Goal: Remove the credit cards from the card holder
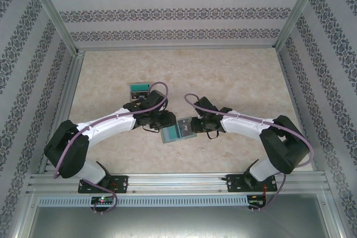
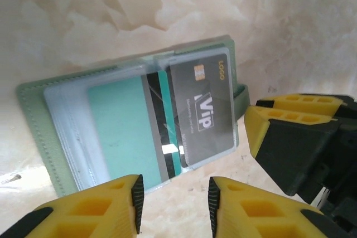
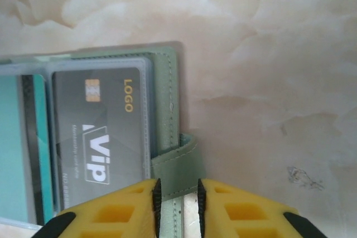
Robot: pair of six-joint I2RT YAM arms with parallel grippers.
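Evidently the card holder (image 3: 167, 82) has its tab (image 3: 175, 160) inside the right tool (image 3: 177, 204).

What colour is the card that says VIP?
The VIP card is dark grey, clearest in the right wrist view.

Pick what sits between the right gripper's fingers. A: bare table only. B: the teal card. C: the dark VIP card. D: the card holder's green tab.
D: the right wrist view shows the card holder's green tab running between the right gripper's fingers, the dark VIP card lying off to the side in its pocket.
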